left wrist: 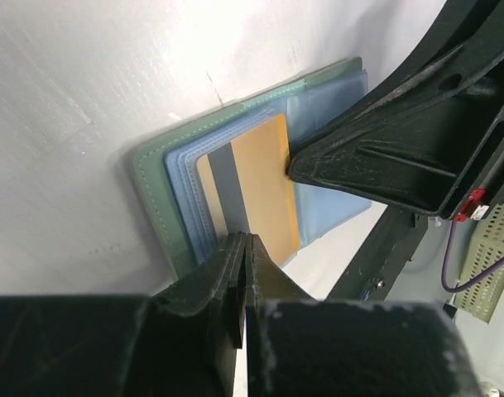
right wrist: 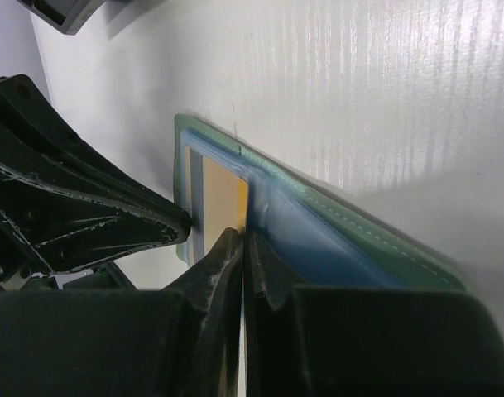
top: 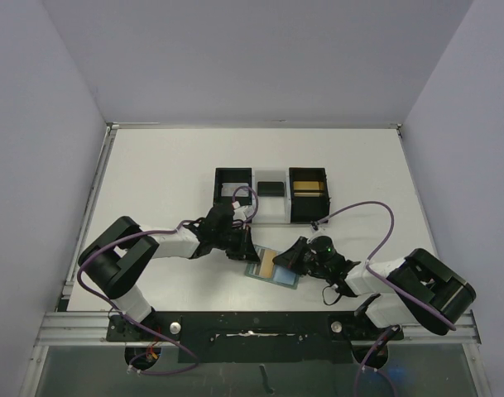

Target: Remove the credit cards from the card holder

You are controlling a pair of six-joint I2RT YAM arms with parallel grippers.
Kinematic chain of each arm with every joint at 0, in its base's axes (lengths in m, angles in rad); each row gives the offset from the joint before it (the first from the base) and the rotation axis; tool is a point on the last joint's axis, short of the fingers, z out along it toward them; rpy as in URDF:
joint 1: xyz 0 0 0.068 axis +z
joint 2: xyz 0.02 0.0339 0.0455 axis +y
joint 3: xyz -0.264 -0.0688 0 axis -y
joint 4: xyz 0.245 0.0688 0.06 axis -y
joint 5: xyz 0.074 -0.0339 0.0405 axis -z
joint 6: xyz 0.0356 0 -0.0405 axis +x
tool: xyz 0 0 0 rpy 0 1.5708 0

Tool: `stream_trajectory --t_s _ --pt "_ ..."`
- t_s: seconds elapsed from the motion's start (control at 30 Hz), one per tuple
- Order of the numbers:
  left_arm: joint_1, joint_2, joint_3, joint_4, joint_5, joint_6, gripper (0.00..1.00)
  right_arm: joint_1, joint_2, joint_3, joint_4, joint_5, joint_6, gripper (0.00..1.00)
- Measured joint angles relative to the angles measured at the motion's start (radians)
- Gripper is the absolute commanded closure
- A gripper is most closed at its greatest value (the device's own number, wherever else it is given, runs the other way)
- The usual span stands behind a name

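The card holder (top: 286, 276) lies open on the table, grey-green with pale blue pockets (left wrist: 330, 116). A gold credit card (left wrist: 264, 186) with a grey stripe sticks partly out of one pocket. My left gripper (left wrist: 245, 240) is shut, its tip down at the card's near edge. The right gripper (right wrist: 244, 236) is shut too, with its tip at the seam where the card (right wrist: 223, 198) meets the blue pocket. In the top view the left gripper (top: 250, 251) and right gripper (top: 282, 259) meet over the holder from opposite sides. Whether either tip pinches the card is hidden.
A three-compartment tray (top: 272, 217) stands behind the holder: a black left bin (top: 232, 188), a clear middle part with a dark item (top: 271, 188), and a right bin with gold cards (top: 307, 184). Cables loop from both wrists.
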Motion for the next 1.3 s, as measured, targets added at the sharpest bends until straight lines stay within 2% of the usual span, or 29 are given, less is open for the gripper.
stream_trajectory --t_s 0.33,0.53,0.57,0.67,0.73,0.83,1.03,1.13,1.3 --pt "-0.005 0.003 0.014 -0.012 -0.028 0.002 0.99 -0.060 -0.073 -0.024 -0.037 -0.042 -0.027 1.00" --pt "-0.005 0.003 0.021 -0.023 -0.043 0.002 0.99 -0.066 -0.114 -0.025 -0.061 -0.045 -0.028 0.86" --pt "-0.005 0.003 0.023 -0.025 -0.043 0.002 0.98 -0.061 -0.114 -0.024 -0.063 -0.045 -0.027 0.85" --pt "-0.005 0.002 0.024 -0.028 -0.045 0.003 0.85 -0.034 -0.106 -0.014 -0.091 -0.045 -0.027 0.80" --pt "-0.006 -0.004 0.024 -0.032 -0.046 0.005 0.81 -0.022 -0.095 -0.006 -0.100 -0.038 -0.021 0.74" --pt "-0.006 -0.029 0.027 -0.063 -0.068 0.027 0.78 -0.016 -0.079 -0.003 -0.099 -0.026 -0.001 0.70" --pt "-0.006 -0.070 0.035 -0.126 -0.108 0.067 0.76 -0.016 -0.055 0.004 -0.074 -0.018 0.023 0.69" --pt "-0.006 -0.072 0.039 -0.136 -0.119 0.087 0.77 -0.016 -0.046 0.010 -0.071 -0.018 0.028 0.69" --pt "-0.007 -0.040 0.045 -0.144 -0.118 0.106 0.90 -0.015 -0.044 0.011 -0.069 -0.018 0.031 0.69"
